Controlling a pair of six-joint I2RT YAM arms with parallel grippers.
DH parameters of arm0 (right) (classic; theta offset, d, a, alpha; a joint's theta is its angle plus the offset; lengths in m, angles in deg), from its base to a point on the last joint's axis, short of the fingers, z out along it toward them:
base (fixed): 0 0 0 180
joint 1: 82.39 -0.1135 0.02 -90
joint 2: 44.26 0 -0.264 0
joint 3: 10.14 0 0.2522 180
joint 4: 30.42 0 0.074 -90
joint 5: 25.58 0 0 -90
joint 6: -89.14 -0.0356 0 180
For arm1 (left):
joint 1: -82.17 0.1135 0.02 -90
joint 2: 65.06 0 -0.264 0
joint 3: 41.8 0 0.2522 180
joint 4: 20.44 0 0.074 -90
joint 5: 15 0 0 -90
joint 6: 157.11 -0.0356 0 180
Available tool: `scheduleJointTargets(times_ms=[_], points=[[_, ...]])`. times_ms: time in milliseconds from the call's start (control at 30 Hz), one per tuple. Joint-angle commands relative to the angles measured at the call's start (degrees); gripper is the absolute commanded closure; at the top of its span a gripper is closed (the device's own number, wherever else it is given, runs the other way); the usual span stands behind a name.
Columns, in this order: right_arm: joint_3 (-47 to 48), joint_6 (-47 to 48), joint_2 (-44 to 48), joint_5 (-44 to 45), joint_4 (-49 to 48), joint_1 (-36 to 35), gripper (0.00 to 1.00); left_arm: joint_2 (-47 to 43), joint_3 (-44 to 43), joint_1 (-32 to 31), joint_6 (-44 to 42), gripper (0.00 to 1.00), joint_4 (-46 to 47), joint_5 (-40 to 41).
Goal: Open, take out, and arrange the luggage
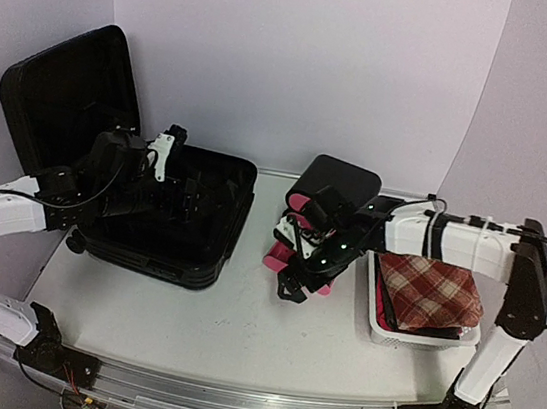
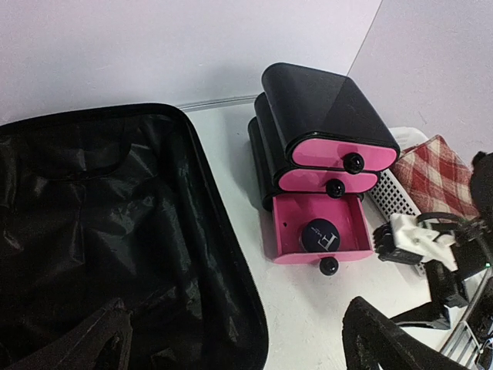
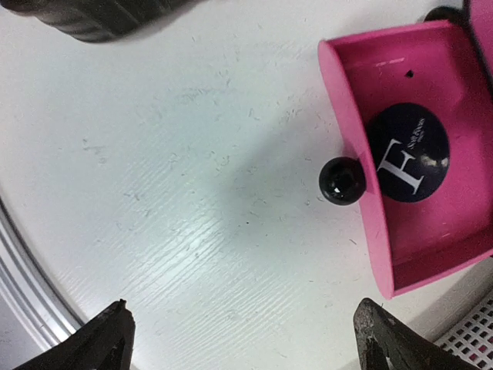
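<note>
The luggage (image 1: 171, 252), a large black ribbed hard-shell suitcase, lies open on the left half of the table (image 1: 226, 334). Its base is flat, with its long axis running left to right and slightly skewed. Its lid (image 1: 66, 97) stands up at the back left against the wall. The left arm reaches over the near left rim, so the left gripper (image 2: 235, 327) hangs above the base. Its fingers are spread wide and hold nothing. In the left wrist view the dark wrinkled lining fills the left side. No loose item can be made out there, though the black folds could hide one. The left arm is clearly the nearer one to the case.

A strip of bare table lies to the right of the luggage. Beyond it stands a black drawer unit (image 1: 331, 187) with pink fronts. Its bottom drawer (image 3: 416, 146) is pulled out and holds a round dark disc (image 3: 407, 152) marked with an F. The right gripper (image 3: 243, 308) hovers just in front of the drawer's black knob (image 3: 341, 179), wide open and empty.

Just right of the drawers, a white basket (image 1: 379, 319) holds a plaid cloth (image 1: 433, 291). Open room remains along the table's front, and the back wall limits the lid.
</note>
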Motion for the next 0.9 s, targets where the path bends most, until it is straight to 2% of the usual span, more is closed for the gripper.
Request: scheduleJointTargets(times_ms=[0,133,333,500,867], points=[[3.21,-0.72,-4.46,6.44,2.24,-0.16,0.02,-5.8,3.64,0.47,0.37,0.03,1.43,3.26],[3.89,1.49,-7.54,9.8,1.95,-0.22,0.02,-8.97,6.04,0.51,1.33,0.02,1.43,3.58],[5.9,2.82,-11.45,6.93,1.27,-0.22,0.02,-10.15,6.87,0.47,3.04,0.02,1.41,2.59],[5.9,2.8,-13.3,9.73,-0.04,-0.22,0.02,-10.15,6.47,0.51,3.44,0.02,1.43,2.26],[6.34,6.72,-14.71,21.89,-2.68,-0.22,0.02,-7.35,4.2,0.47,3.74,0.01,1.43,0.92]])
